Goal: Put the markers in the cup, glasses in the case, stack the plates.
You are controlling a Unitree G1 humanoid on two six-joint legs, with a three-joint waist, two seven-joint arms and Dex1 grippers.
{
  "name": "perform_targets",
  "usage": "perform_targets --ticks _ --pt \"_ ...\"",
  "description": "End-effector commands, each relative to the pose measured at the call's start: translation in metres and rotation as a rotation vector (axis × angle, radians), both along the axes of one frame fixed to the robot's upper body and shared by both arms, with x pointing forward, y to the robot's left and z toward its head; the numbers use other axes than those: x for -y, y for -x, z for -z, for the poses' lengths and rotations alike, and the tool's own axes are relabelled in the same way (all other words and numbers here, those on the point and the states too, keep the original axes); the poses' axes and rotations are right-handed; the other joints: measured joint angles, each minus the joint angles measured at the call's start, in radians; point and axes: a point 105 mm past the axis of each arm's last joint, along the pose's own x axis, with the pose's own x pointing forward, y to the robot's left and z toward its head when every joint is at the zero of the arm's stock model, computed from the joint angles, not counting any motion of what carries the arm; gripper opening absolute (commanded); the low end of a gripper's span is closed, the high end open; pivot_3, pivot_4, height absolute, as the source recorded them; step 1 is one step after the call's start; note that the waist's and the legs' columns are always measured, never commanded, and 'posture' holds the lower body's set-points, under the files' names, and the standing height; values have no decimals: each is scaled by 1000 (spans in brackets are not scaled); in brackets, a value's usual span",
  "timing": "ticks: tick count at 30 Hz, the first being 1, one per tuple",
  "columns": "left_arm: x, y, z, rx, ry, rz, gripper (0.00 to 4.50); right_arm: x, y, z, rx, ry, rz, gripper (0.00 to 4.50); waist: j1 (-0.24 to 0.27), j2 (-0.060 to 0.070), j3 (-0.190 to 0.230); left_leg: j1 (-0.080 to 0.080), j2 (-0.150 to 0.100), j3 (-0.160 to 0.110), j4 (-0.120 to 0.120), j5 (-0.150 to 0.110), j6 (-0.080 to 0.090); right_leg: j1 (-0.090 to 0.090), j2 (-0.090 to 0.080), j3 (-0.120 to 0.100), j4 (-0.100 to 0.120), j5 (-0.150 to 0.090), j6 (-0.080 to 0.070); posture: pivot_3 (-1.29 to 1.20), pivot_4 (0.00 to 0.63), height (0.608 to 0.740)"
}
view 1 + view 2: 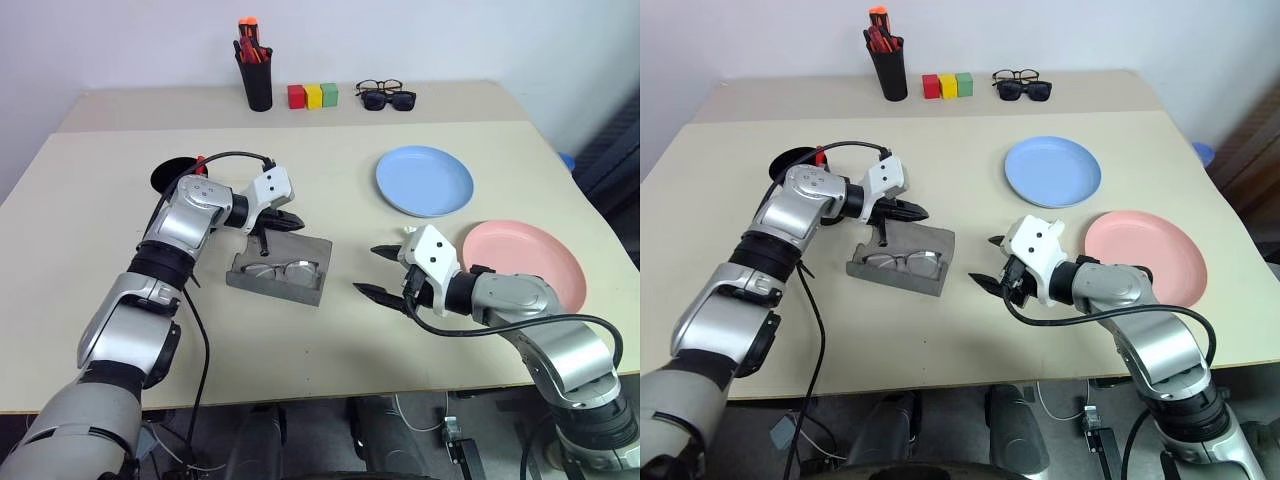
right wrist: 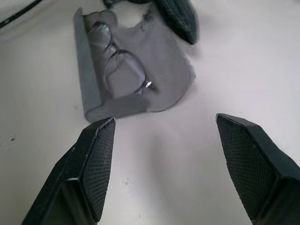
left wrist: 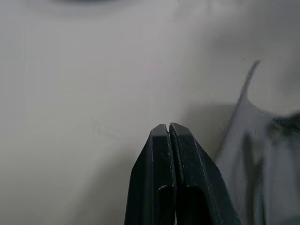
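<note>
The grey case (image 1: pixel 305 247) lies open at the table's middle with the wire-frame glasses (image 1: pixel 285 268) inside it. My left gripper (image 1: pixel 292 221) is shut on nothing and hovers at the case's far edge; whether it touches I cannot tell. To the right of the case my right gripper (image 1: pixel 378 270) stands open and empty, pointing at it; its wrist view shows the case (image 2: pixel 89 89) and glasses (image 2: pixel 123 70) ahead. The black cup (image 1: pixel 168 176) is half hidden behind my left arm, with a red marker tip (image 1: pixel 200 158) at its rim. The light blue plate (image 1: pixel 424 180) and pink plate (image 1: pixel 530 260) lie apart at right.
At the back stand a black pen holder (image 1: pixel 258 80) with orange-red pens, three coloured blocks (image 1: pixel 313 95), and black-framed glasses beside dark sunglasses (image 1: pixel 387 98). A black cable (image 1: pixel 235 155) arches over my left wrist. Bare table lies in front of the case.
</note>
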Motion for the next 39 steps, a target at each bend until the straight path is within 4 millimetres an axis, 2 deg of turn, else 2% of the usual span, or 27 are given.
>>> perform_targets --ticks 1,5,15,18,22,24,26,33,36,39 --pt "-8 4 -3 13 -46 44 23 -4 -1 -13 64 -20 -14 3476 1 0 0 0 0 0 0 0 0 0 0 0 0 0 0 0 150 740" --pt "-16 14 -3 9 -46 71 23 -5 -5 -13 72 -19 -18 3476 -4 0 0 0 0 0 0 0 0 0 0 0 0 0 0 0 150 740" --pt "-38 71 8 -4 -66 93 23 -4 -20 -12 89 -17 -12 3476 1 0 0 0 0 0 0 0 0 0 0 1 1 0 0 0 150 740" --pt "-44 79 14 16 -92 69 23 1 -31 -15 111 -6 20 3476 1 0 0 1 0 0 1 0 0 0 0 1 1 0 0 0 150 740" --pt "-40 71 -1 112 30 -11 23 22 -65 -26 136 11 185 3476 1 1 0 1 0 1 1 0 0 0 0 1 1 0 -1 0 150 740" --pt "-32 66 -23 176 210 -84 23 42 -99 -22 171 116 341 3476 1 1 0 0 0 1 2 0 0 0 0 1 1 0 -1 0 150 740" --pt "-27 69 -34 218 323 -117 23 58 -127 -13 222 269 433 3476 0 1 0 0 0 1 2 0 0 0 -1 1 1 0 -1 0 150 740" --pt "-27 75 -31 212 410 -227 23 66 -164 15 172 361 500 3476 -10 1 0 1 0 1 -2 0 0 -1 -1 1 2 1 -1 0 150 740" --pt "-28 77 -30 211 430 -271 0 65 -168 16 176 370 484 2648 -14 1 0 1 0 2 0 0 0 -1 -1 1 2 1 0 0 150 740" --pt "-29 79 -27 210 433 -291 0 62 -169 13 202 369 467 1056 -13 1 0 1 0 1 0 0 0 0 -1 1 2 1 0 0 150 740"
